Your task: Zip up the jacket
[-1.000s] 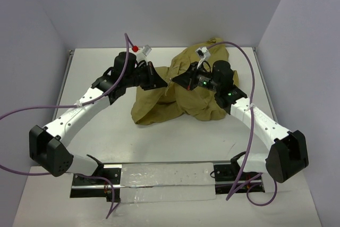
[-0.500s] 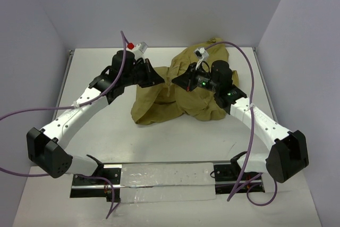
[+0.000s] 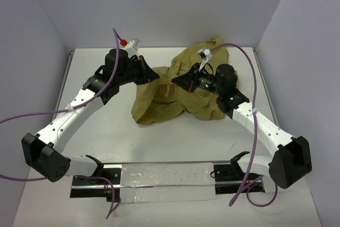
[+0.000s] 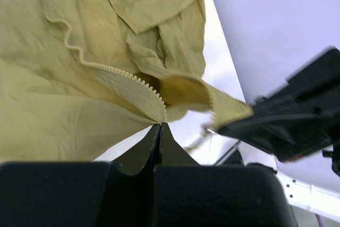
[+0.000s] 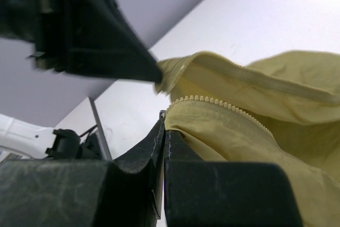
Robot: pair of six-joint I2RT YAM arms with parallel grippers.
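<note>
From above, the jacket (image 3: 164, 104) lies in a crumpled heap on the white worktop (image 3: 106, 126), toward the back and a bit right of the middle. The left gripper (image 3: 155, 78) and the right gripper (image 3: 176, 81) both reach into its upper middle part. Their tips point at each other and are near each other. From up here the jaws are too small to see well.

In the left wrist view, the left gripper (image 4: 160, 126) has its jaws pressed tight together. They pinch the jacket (image 4: 53, 110) right where a row of zipper teeth (image 4: 133, 81) ends. On the right, the black, blurry right gripper (image 4: 220, 128) seems to hold another corner of the cloth.

In the right wrist view, the right gripper (image 5: 163, 116) has its jaws closed on the jacket (image 5: 255, 142) edge. Zipper teeth (image 5: 223, 108) run away from the tip. Just above, the left gripper (image 5: 151, 72) pinches the other edge. The two edges are close but apart.
</note>
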